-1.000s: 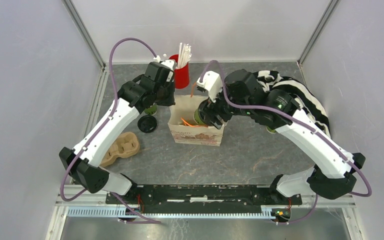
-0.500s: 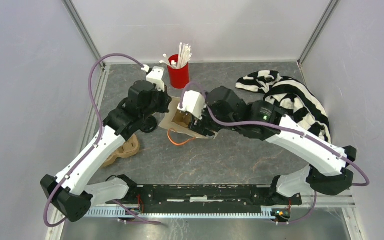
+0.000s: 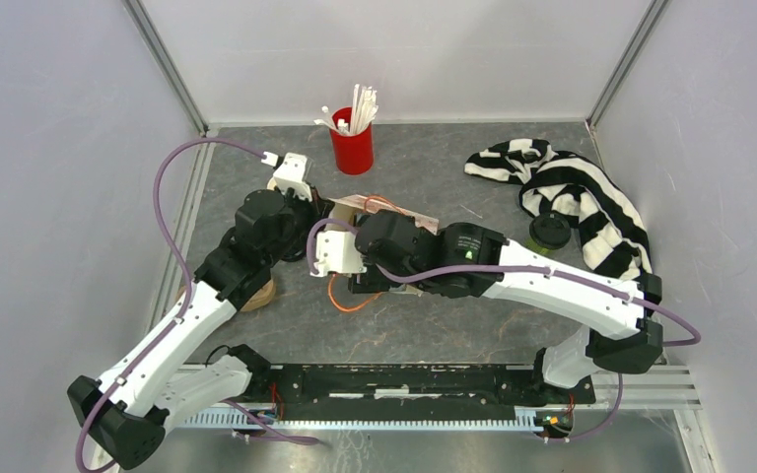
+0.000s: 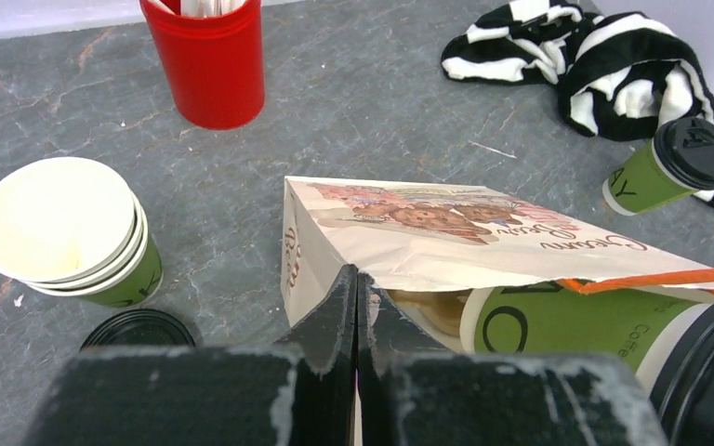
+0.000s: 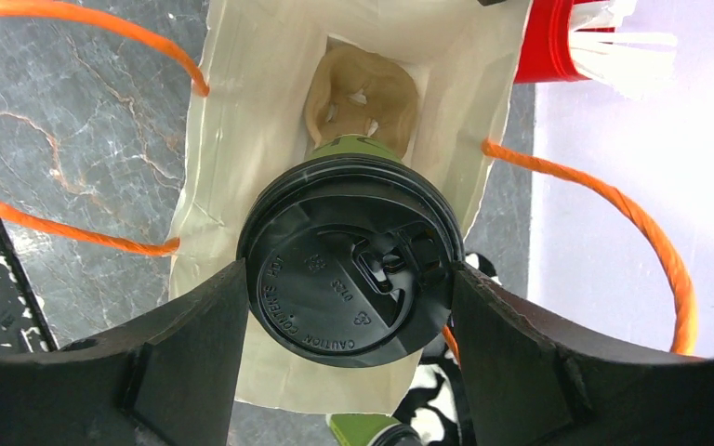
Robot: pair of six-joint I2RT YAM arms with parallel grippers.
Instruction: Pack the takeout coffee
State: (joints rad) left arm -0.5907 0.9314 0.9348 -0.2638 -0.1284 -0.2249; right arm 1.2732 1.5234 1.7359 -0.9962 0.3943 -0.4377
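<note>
One takeout coffee cup (image 5: 349,269), green with a black lid, lies sideways in the mouth of the printed paper bag (image 4: 446,237). My right gripper (image 5: 349,283) is shut on it, one finger on each side of the lid. The bag is tilted. My left gripper (image 4: 355,277) is shut on the bag's edge. A brown cup carrier (image 5: 363,93) sits deep inside the bag. The other lidded coffee cup (image 3: 550,231) stands by the striped cloth, and also shows in the left wrist view (image 4: 674,167). In the top view the arms hide the held cup.
A red cup of white sticks (image 3: 352,150) stands at the back. A stack of lidless green cups (image 4: 65,232) and a loose black lid (image 4: 139,327) sit left of the bag. A striped cloth (image 3: 572,192) lies at the right. Another brown carrier (image 3: 259,294) is under my left arm. Orange bag handles (image 5: 604,214) loop loose.
The bag stood upright a second ago and now is tilted. Both grippers turned with it. The right gripper kept the cup throughout.
</note>
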